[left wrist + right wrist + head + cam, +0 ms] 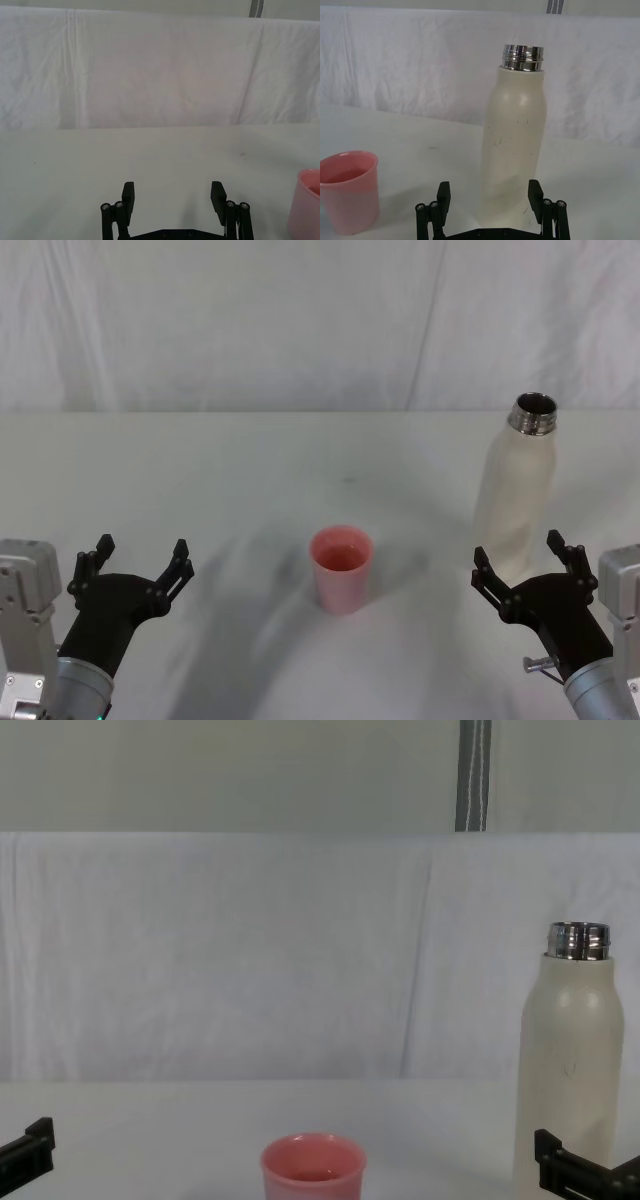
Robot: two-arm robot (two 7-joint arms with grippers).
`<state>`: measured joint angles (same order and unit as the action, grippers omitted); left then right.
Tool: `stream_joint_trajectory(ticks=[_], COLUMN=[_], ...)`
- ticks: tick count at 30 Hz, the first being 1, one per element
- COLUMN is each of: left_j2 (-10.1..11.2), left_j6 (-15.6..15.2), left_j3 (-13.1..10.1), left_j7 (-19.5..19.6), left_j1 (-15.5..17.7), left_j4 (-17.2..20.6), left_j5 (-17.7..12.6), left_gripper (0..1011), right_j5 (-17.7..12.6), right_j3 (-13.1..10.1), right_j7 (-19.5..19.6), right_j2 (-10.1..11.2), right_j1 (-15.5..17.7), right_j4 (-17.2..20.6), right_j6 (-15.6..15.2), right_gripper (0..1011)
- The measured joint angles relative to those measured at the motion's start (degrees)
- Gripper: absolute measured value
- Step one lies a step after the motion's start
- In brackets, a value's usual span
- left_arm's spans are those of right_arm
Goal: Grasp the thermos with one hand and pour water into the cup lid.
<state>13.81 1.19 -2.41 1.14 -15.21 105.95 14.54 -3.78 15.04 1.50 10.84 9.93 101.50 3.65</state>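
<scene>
right gripper (523,558) spread before thermos (514,488), left gripper (140,558) spread

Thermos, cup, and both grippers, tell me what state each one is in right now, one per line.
Thermos: upright on the table, cap off, steel neck open, not gripped.
Cup: upright at the table's middle, mouth up; contents hard to judge.
Right gripper: open, just in front of the thermos base, fingers either side, not touching.
Left gripper: open, holding nothing, low at the left, apart from the cup.
</scene>
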Motion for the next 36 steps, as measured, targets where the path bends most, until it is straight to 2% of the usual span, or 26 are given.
stream_joint_trajectory(ticks=[18,36], left_j2=[0.0,0.0], left_j6=[0.0,0.0], left_j3=[0.0,0.0], left_j7=[0.0,0.0], left_j1=[0.0,0.0], left_j4=[0.0,0.0], left_j5=[0.0,0.0], left_gripper=[1001,1001], right_j5=[0.0,-3.68], right_j3=[0.0,-3.93], right_j7=[0.0,-6.74], right_j2=[0.0,-2.04], right_j1=[0.0,-0.35], right_j4=[0.0,-1.37], right_j6=[0.0,1.37], right_gripper=[1003,1003])
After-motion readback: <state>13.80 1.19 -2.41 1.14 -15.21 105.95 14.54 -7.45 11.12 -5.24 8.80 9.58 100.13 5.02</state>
